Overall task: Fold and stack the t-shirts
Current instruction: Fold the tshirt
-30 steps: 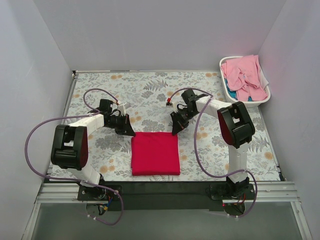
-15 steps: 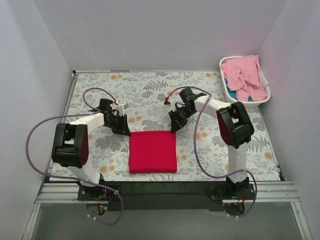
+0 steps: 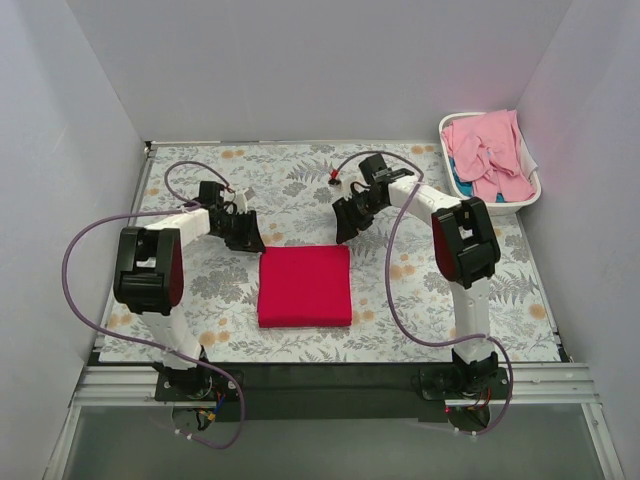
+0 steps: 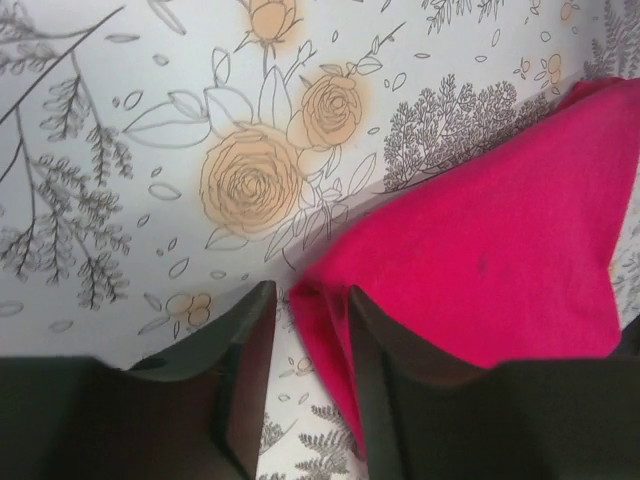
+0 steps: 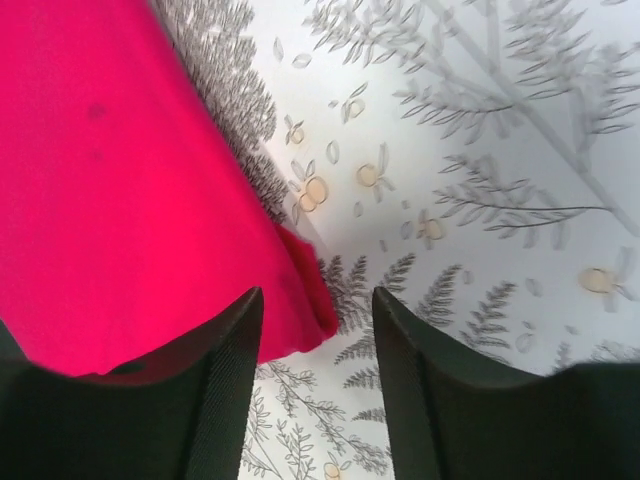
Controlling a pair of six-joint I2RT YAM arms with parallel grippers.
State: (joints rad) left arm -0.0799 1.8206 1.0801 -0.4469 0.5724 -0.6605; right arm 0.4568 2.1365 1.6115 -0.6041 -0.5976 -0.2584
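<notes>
My left gripper (image 4: 308,300) and right gripper (image 5: 317,295) are both parted, holding nothing, at the far corners of the folded red t-shirt (image 3: 305,287), which lies flat on the table (image 3: 200,290); it's light, limp cloth, so pinch corners or edges.

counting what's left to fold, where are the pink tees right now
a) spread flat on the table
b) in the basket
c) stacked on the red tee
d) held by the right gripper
b, the pink tees lie bunched in the basket at the far right corner, and the folded red tee has nothing on it.
</notes>
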